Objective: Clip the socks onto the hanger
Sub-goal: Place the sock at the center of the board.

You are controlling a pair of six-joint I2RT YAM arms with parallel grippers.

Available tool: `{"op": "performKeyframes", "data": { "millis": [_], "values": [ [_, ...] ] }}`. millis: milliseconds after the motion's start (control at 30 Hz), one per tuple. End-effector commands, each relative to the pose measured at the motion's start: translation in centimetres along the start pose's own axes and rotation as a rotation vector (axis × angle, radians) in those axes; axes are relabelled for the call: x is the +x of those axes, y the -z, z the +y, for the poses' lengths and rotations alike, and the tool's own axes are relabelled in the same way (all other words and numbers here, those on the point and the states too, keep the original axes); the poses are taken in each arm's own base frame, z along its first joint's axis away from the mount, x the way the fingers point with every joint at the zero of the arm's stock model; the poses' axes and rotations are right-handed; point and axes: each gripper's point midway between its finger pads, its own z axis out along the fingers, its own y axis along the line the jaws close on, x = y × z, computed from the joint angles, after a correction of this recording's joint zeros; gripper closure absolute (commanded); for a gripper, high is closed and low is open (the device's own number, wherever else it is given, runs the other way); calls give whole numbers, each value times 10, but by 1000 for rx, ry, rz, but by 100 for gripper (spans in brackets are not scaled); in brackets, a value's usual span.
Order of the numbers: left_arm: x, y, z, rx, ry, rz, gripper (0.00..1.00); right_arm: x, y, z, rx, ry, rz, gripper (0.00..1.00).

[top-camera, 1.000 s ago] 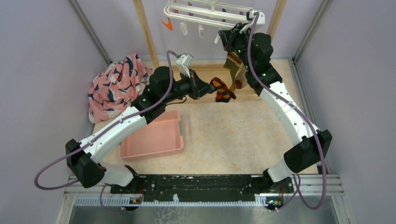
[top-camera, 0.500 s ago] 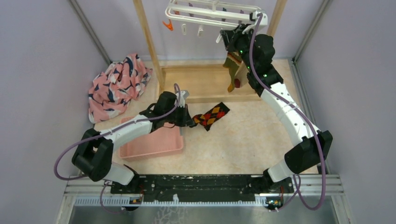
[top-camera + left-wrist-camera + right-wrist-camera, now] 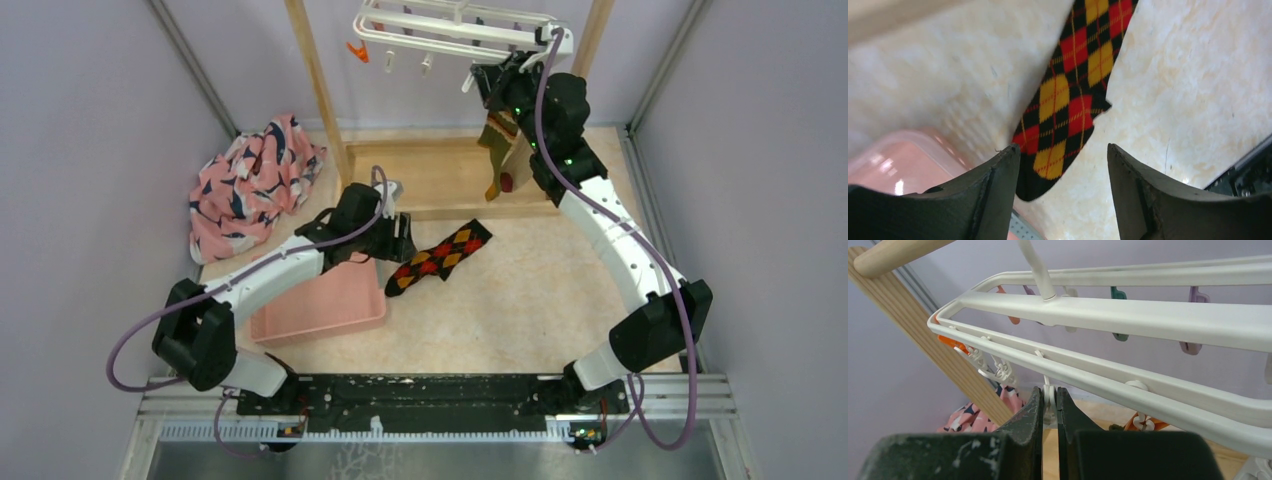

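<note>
While the left gripper (image 3: 402,240) is hovering over the far right corner of the pink tray (image 3: 320,312), its jaws are standing wide apart with nothing pinched between them. The argyle sock (image 3: 440,258) is lying flat on the table (image 3: 520,300) just right of that tray corner, its near end showing between the spread fingers in the wrist view. Well beyond the tray and to its right, the right gripper (image 3: 492,78) is reaching up at the white hanger (image 3: 450,25), jaws squeezing narrowly on a white clip (image 3: 1049,390) under the frame. An olive striped sock (image 3: 497,140) is dangling below that gripper. A pink patterned cloth (image 3: 250,180) is sitting beyond the tray's left side.
</note>
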Motion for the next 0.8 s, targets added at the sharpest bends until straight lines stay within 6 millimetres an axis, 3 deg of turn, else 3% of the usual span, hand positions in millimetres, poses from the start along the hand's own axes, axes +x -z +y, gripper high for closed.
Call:
{"op": "performKeyframes", "data": {
  "millis": [0, 300, 500, 633, 767],
  "values": [
    [-66, 23, -10, -51, -87, -166, 31, 13, 8, -14, 38, 11, 62, 100],
    [-102, -39, -70, 79, -309, -159, 30, 13, 10, -18, 46, 15, 66, 100],
    [-110, -81, -91, 163, -337, -183, 31, 6, 15, -27, 68, 23, 59, 100],
    [-113, -99, -105, 195, -390, -191, 30, 5, 17, -32, 76, 23, 56, 100],
    [-117, -119, -103, 181, -419, -202, 30, 6, 18, -33, 72, 12, 56, 100]
  ]
}}
